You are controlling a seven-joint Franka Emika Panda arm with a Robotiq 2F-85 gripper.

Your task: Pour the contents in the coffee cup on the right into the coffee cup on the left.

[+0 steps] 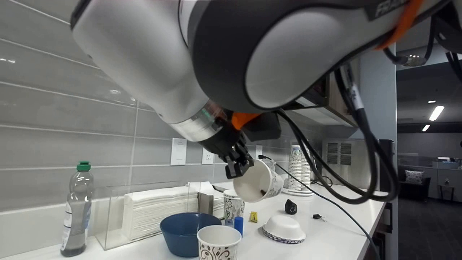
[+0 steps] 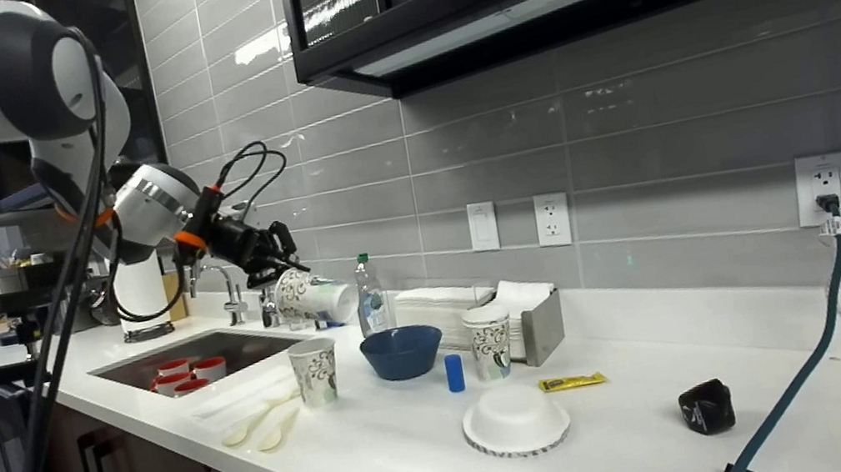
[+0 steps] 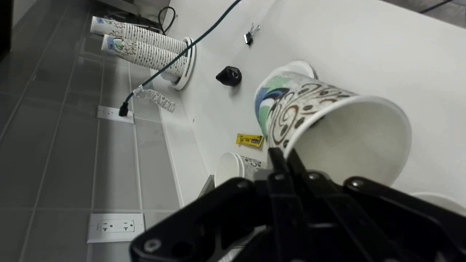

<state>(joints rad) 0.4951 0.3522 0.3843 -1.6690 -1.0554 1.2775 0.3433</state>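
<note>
My gripper (image 1: 249,166) is shut on the rim of a patterned paper coffee cup (image 1: 277,183), one finger inside and one outside, as the wrist view (image 3: 285,156) shows. The held cup (image 3: 309,105) is in the air, tipped onto its side, its mouth facing sideways toward the front in an exterior view (image 2: 299,293). A small dark brown thing (image 1: 263,192) lies inside it. The standing coffee cup (image 1: 218,247) is upright on the counter, below the held cup and apart from it. It also shows in an exterior view (image 2: 316,379) and partly in the wrist view (image 3: 440,200). Its inside bottom is hidden.
A blue bowl (image 2: 403,353), a blue cylinder (image 2: 454,372) and another paper cup (image 2: 491,347) stand close by. Behind are a napkin holder (image 2: 543,328) and a soap bottle (image 1: 76,213). White paper bowls (image 1: 284,229) lie upside down. A sink (image 2: 236,348) holds red mugs.
</note>
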